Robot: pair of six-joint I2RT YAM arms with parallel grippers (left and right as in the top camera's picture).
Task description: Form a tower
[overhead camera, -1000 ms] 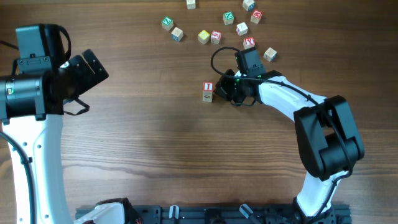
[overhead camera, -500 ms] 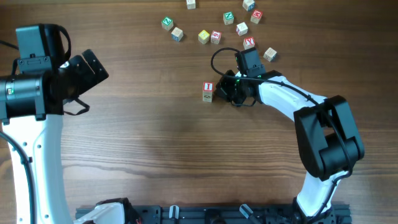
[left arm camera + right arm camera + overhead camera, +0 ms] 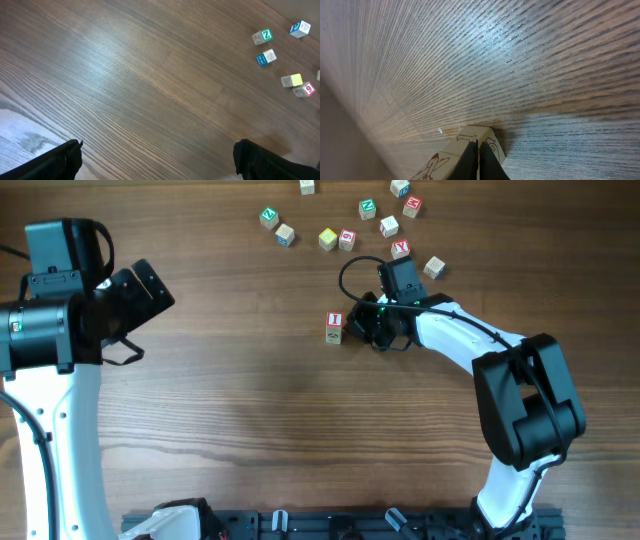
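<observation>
1. Right gripper (image 3: 358, 330): jaws fully closed, nothing between them. In the right wrist view the two fingers (image 3: 470, 159) are pressed flat together.
2. Its closed tip sits low over the table (image 3: 250, 410), right at the right side of the tower (image 3: 334, 327). Can't tell whether it touches the tower or is just beside it.
3. The tower stands near the table's middle, a bit toward the far edge, as a narrow stack with a white top face and a red-framed red "I". From overhead it looks upright. The number of levels isn't readable from that view.
4. Right wrist view: the tower's (image 3: 447, 156) lower cubes fill the bottom of the frame behind the fingertips, with line drawings on their pale faces.
5. Left gripper (image 3: 148, 292): jaws wide apart and holding nothing. It's parked at the left side, well apart from the tower. Left wrist view shows only bare wood between its fingers (image 3: 62, 160).
6. Loose cubes are scattered along the far edge, apart from the tower: green cube (image 3: 268, 217), yellow cube (image 3: 328, 239), red "6" cube (image 3: 347, 239) and "Y" cube (image 3: 401, 248), plus a few more.
</observation>
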